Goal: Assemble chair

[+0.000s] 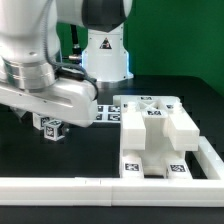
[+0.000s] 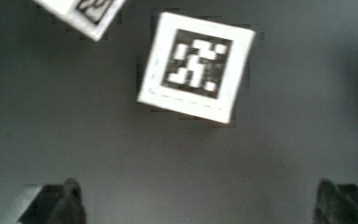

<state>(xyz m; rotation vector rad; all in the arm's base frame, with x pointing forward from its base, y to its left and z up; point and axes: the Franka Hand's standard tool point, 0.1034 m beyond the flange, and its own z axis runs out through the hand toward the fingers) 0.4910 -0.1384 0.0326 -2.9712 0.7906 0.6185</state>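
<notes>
The chair is a blocky body of matte white plastic, square-edged, built of stepped slabs with a channel down its middle; square black-and-white tags sit on its upper faces; it rests on the dark tabletop at about 4 o'clock from the exterior view's centre, just beside the long white rail; small tagged pieces stand at 9 o'clock, below the glossy white arm; in the wrist view the end effector holds its dark fingers apart, nothing between them, over bare tabletop and a flat white tagged face.
</notes>
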